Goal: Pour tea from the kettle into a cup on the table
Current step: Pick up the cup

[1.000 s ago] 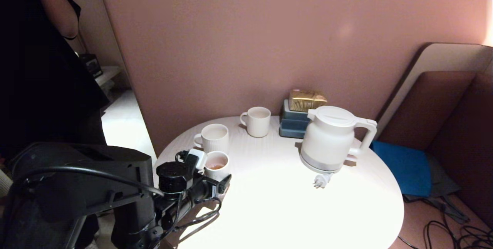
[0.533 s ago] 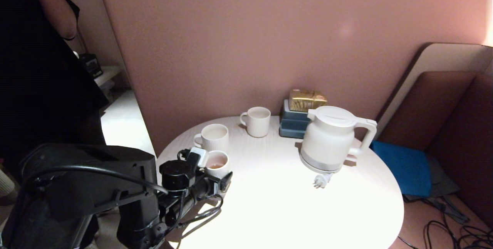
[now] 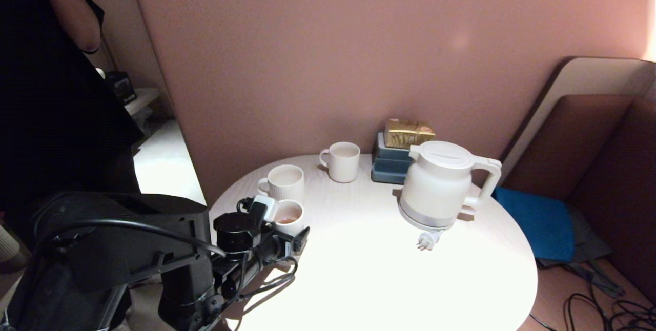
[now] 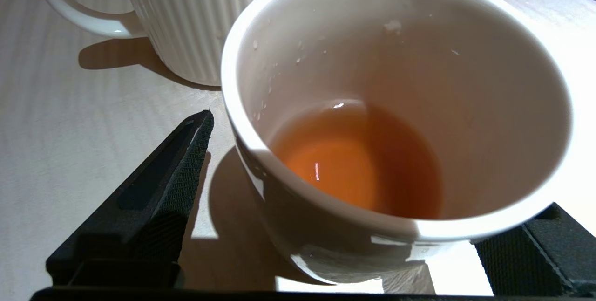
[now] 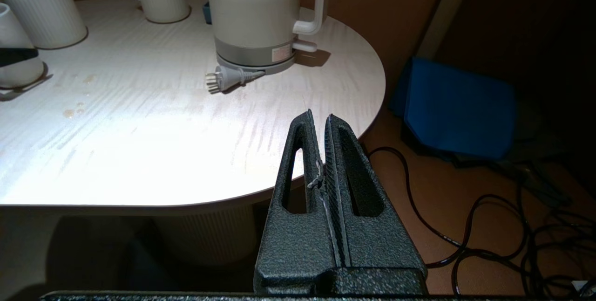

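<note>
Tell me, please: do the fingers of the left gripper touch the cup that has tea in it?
Apart. In the left wrist view, bare table shows between one finger and the cup holding tea; the left gripper stands open around the cup.

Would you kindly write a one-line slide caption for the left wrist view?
Open left claw straddles a cup holding a little tea, beside a ribbed mug on the table.

black left arm [image 3: 118, 249]; looped cables [image 3: 266, 282]

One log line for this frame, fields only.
left gripper: open, fingers flanking smooth white cup holding reddish-brown tea | right gripper: shut, parked | squat white plastic kettle: upright on table
</note>
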You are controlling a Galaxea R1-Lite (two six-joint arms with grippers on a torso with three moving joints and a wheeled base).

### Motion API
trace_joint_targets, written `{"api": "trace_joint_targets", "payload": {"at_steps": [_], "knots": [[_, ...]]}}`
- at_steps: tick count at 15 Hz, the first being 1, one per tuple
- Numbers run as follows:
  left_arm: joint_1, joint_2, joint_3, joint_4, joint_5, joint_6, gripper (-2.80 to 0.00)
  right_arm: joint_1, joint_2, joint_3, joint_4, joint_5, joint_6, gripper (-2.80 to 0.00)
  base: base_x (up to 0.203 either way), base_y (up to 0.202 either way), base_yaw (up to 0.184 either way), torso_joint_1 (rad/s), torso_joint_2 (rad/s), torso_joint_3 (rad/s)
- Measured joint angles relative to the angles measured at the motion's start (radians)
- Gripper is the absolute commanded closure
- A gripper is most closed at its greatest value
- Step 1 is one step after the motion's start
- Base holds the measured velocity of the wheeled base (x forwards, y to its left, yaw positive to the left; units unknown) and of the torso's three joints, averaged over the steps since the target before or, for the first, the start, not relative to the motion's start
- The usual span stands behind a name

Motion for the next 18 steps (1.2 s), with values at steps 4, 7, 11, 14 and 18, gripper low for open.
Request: {"api": "trace_joint_targets", "payload": {"at_steps": [4, 7, 11, 14, 18], "knots": [[0.000, 0.004, -0.004, -0.004, 0.009, 0.000, -2.80, 0.000, 0.000, 0.000, 0.000, 0.000, 0.000, 0.00, 0.000, 0.000, 0.000, 0.000, 0.00, 0.000], [0.001, 0.006, -0.005, -0.006, 0.010, 0.000, -2.80, 0.000, 0.000, 0.000, 0.000, 0.000, 0.000, 0.00, 0.000, 0.000, 0.000, 0.000, 0.00, 0.000], [0.001, 0.007, -0.004, -0.008, 0.009, 0.000, -2.80, 0.000, 0.000, 0.000, 0.000, 0.000, 0.000, 0.00, 0.000, 0.000, 0.000, 0.000, 0.00, 0.000], [0.000, 0.007, -0.003, -0.009, 0.011, 0.000, -2.80, 0.000, 0.000, 0.000, 0.000, 0.000, 0.000, 0.00, 0.000, 0.000, 0.000, 0.000, 0.00, 0.000], [0.001, 0.006, 0.000, -0.012, 0.019, 0.001, -2.80, 0.000, 0.000, 0.000, 0.000, 0.000, 0.000, 0.00, 0.000, 0.000, 0.000, 0.000, 0.00, 0.000]]}}
